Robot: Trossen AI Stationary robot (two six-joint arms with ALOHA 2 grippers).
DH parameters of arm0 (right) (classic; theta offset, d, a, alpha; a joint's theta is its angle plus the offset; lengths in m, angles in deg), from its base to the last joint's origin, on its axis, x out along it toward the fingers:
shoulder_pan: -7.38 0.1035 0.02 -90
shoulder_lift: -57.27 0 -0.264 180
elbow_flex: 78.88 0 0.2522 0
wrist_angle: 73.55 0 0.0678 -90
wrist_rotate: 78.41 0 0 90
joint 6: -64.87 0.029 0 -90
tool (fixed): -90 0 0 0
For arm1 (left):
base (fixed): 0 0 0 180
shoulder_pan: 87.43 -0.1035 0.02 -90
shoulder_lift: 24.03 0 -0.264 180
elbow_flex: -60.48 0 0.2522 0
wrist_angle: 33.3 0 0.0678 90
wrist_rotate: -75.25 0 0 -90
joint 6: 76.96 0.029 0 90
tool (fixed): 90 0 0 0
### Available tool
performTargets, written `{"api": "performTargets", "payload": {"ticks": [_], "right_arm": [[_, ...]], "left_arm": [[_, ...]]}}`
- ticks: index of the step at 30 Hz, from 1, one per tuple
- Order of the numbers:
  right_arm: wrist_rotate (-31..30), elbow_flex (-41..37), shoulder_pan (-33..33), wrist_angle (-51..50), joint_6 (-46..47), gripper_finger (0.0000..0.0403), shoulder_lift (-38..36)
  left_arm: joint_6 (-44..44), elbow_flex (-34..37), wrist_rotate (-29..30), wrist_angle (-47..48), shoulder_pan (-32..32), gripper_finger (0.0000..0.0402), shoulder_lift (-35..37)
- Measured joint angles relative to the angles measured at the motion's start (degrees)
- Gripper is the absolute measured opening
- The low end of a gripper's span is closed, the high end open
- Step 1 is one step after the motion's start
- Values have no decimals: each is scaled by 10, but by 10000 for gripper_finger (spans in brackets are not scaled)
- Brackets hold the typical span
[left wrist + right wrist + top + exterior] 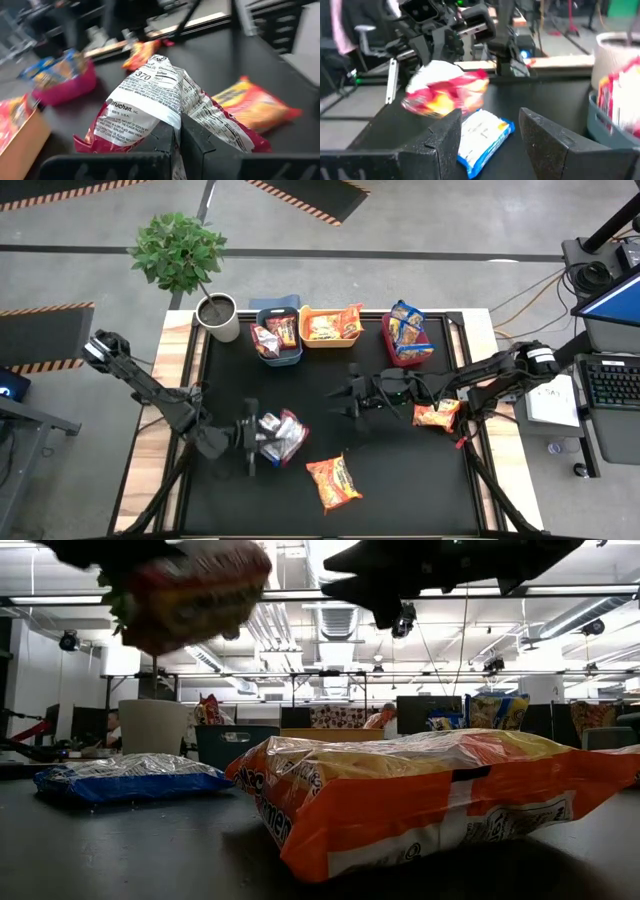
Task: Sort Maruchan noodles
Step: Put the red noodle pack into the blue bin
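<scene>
My left gripper (255,442) is shut on a dark red Maruchan noodle packet (283,432), held above the table's near-left middle. Under and beside it a blue packet (485,137) lies flat on the black mat. One orange packet (333,482) lies near the front edge. Another orange packet (437,415) lies under my right arm. My right gripper (345,395) hovers open over the table's middle, pointing left, with nothing between its fingers (445,132). In the low view the red packet (190,590) hangs high above the blue packet (130,780) and the orange packet (430,795). My left gripper pinches the red packet between its two fingers (165,145) at a crumpled part of its white printed back (175,117), near the middle. The fingers come roughly level from the table's left. The packet is lifted clear of the table and bulges out past the fingertips.
At the far edge stand a blue bin (278,350) with red packets, a yellow bin (312,340) with orange packets and a red bin (400,358) with blue packets. A potted plant (215,315) stands at the far left corner.
</scene>
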Motion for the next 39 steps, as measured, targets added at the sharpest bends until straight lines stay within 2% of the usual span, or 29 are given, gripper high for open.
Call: {"api": "performTargets", "payload": {"ticks": [5,9,13,16,18,20,23,25,29,39], "right_arm": [[-46,0,-2,-2,81,193,11],[-85,0,-2,-3,113,210,15],[-85,1,0,-3,52,220,12],[-84,16,2,-6,48,220,10],[-84,32,2,-29,37,218,8],[-85,52,5,-66,0,216,8],[-83,82,17,-106,-70,212,10],[-72,97,25,-123,-121,210,10],[-23,126,43,-141,-205,210,10],[-20,175,85,-201,-299,210,13]], "left_arm": [[-23,24,5,-12,-48,0,3],[1,17,36,-8,-68,0,-6],[85,-2,100,-8,-68,0,-14],[150,-17,160,-10,-69,0,-21],[170,-23,167,-11,-69,0,-25],[171,-28,125,-14,-69,0,-23],[169,-23,-55,-64,-70,0,-8],[161,-17,-127,-99,-71,0,1],[96,-15,-132,-112,-72,0,14],[-51,-14,-137,-150,-72,0,19]]}}
